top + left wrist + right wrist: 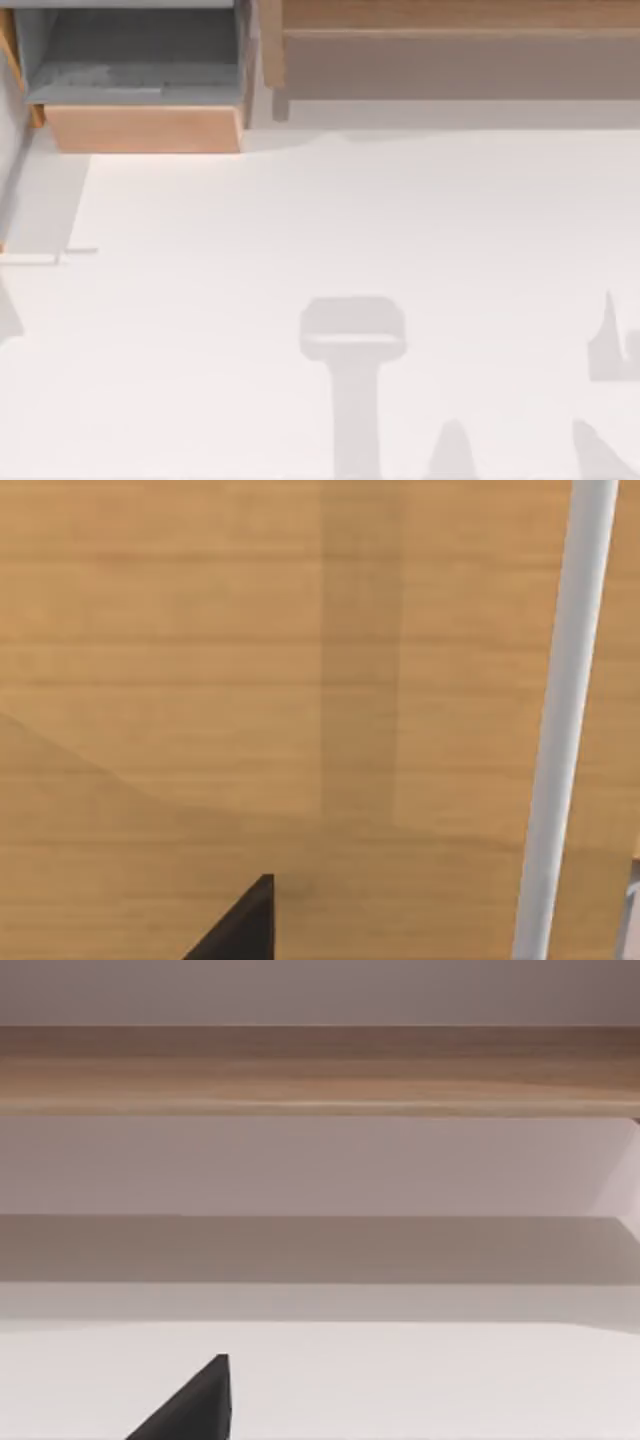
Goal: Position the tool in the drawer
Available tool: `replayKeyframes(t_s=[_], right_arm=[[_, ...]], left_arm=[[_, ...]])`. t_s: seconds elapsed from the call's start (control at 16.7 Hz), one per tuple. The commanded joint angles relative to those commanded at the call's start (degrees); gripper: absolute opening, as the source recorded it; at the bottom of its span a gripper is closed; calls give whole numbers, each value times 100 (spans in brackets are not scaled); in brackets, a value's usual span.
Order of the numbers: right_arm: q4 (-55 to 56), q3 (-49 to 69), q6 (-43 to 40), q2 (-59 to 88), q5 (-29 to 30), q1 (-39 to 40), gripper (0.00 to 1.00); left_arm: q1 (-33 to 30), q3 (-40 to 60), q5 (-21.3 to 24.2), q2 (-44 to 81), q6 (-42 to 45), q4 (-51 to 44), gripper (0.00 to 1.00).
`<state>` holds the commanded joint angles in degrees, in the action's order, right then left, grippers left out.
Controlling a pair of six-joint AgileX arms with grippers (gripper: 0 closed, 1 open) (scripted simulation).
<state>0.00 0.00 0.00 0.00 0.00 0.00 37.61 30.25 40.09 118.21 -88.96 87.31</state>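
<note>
The drawer point(143, 128) stands pulled open at the table's far left corner, with grey inner walls and floor behind its light tan front panel. The tool is out of view. A dark part of my left gripper point(245, 930) shows in the left wrist view, close to a tan wooden surface point(200, 680) crossed by a white bar point(565, 730). A dark part of my right gripper point(195, 1405) hangs over the white table, facing the back of the table.
A long brown wooden shelf point(460, 40) runs along the far right edge and spans the right wrist view as a brown shelf point(320, 1070). The white table point(300, 220) carries grey arm shadows at the near centre and near right.
</note>
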Motion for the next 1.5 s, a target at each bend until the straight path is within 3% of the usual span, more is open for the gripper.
replayKeyframes(t_s=[0.54, 1.14, 1.5], right_arm=[[0, 0, 0, 0, 0, 0, 100], [0, 0, 0, 0, 0, 0, 100], [0, 0, 0, 0, 0, 0, 100]], left_arm=[[0, 0, 0, 0, 0, 0, 2], [-1, 11, -6, 21, 21, -30, 0], [-461, 868, -468, 355, 13, -534, 0]])
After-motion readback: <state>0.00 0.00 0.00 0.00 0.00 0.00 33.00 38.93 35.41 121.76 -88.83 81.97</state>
